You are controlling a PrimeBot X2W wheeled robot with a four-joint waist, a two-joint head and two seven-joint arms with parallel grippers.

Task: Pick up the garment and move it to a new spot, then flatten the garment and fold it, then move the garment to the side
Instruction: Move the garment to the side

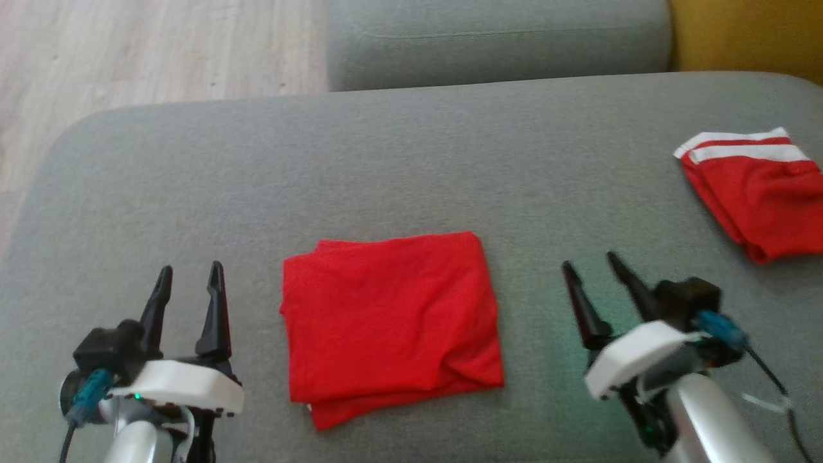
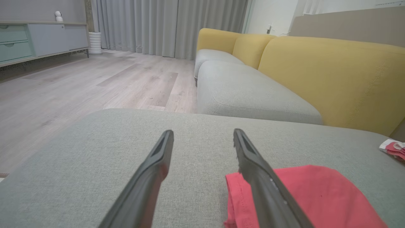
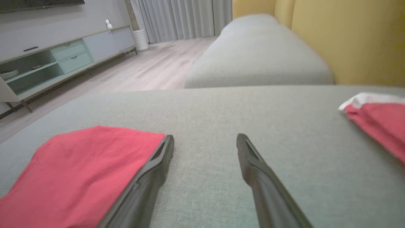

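So the folded red garment [image 1: 392, 321] is lying flat in the lower middle of the head view, on the grey cushion [image 1: 386, 161]. I'm holding my left gripper [image 1: 191, 267] at lower left and my right gripper [image 1: 588, 260] at lower right, one on each side of it, fingers spread apart, gripping nothing. Another red piece with white stripes [image 1: 759, 193] is sitting at the right edge.

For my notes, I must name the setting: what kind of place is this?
Likely a home living room: a grey-and-yellow sofa, wooden floor, long curtains and a low cabinet with drawers.
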